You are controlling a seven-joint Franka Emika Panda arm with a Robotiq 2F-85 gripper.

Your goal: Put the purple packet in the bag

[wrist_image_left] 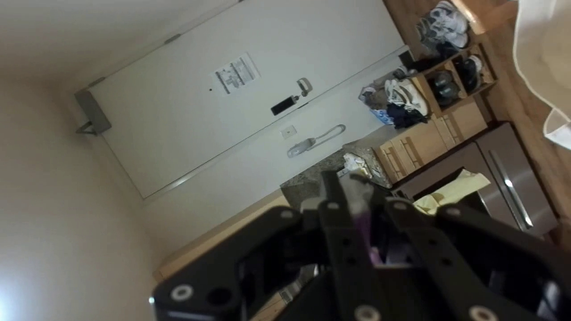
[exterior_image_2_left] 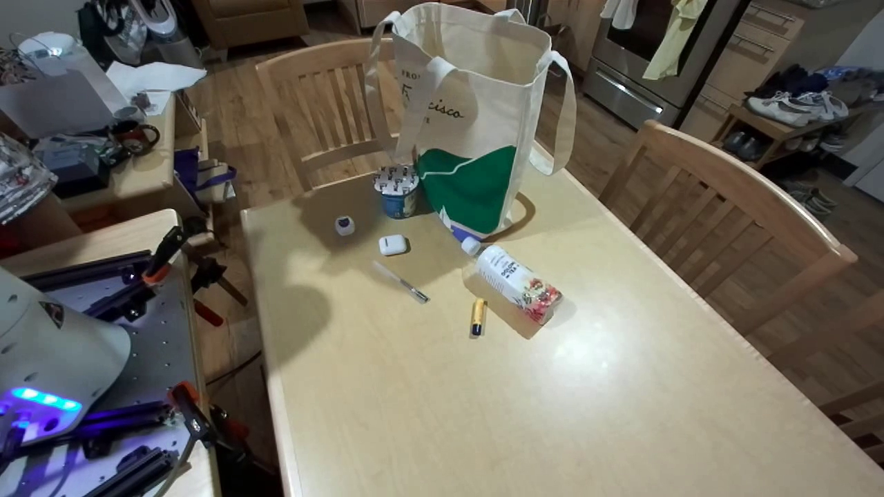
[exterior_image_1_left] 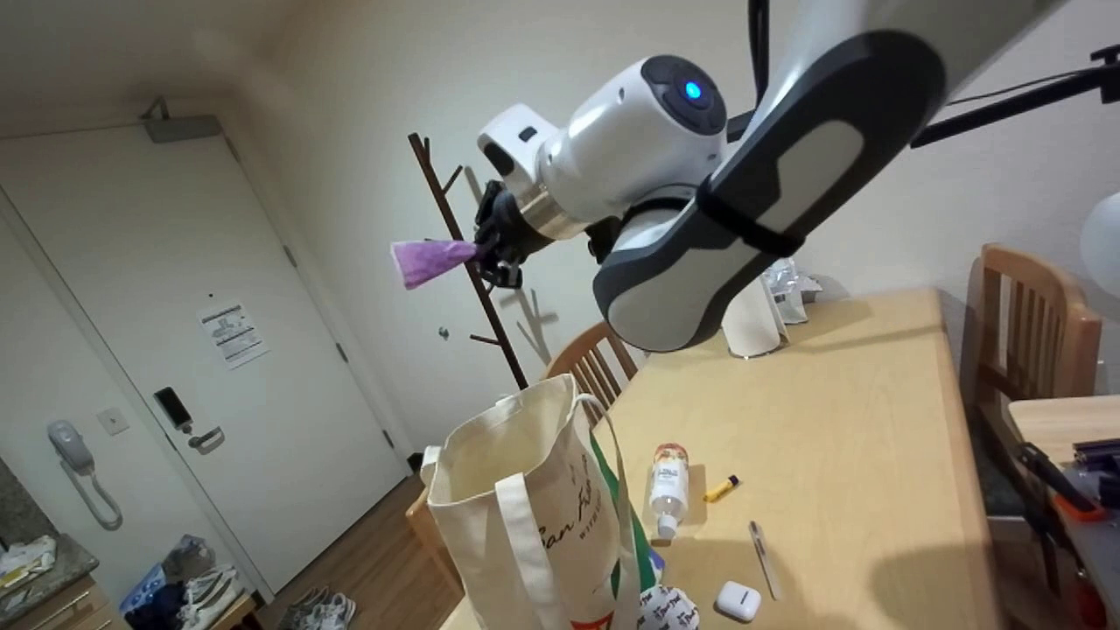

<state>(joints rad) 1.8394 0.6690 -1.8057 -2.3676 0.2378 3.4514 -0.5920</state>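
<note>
The black two-fingered gripper (exterior_image_1_left: pixel 484 254) is clamped on one end of the small, soft, lavender-purple packet (exterior_image_1_left: pixel 429 262), whose free end flares out to the left in an exterior view. The wrist view has the black fingers (wrist_image_left: pixel 333 209) blurred, with only a purple strip between them. In an exterior view, gripper and packet are well above the open mouth of the large cream-white cloth tote bag (exterior_image_1_left: pixel 569 499), toward its left side; the wrist view catches only part of the bag's rim, at the right. The white and dark-grey arm (exterior_image_1_left: pixel 805 175) reaches in from the upper right, sloping down to a bend and rising from there to the wrist, with the gripper pointing left and slightly down. A dark-brown branched coat stand (exterior_image_1_left: pixel 493 317) behind it shows in an exterior view alone. The bag stands upright on the pale wooden table (exterior_image_2_left: pixel 442 400), and an exterior view alone shows the side of a blue tub (exterior_image_2_left: pixel 398 205) with a patterned lid, just left of the bag, and the blue-lit white robot base (exterior_image_2_left: pixel 48 345) at the left. A clear plastic bottle (exterior_image_2_left: pixel 516 283) lies near the bag in both exterior views.
</note>
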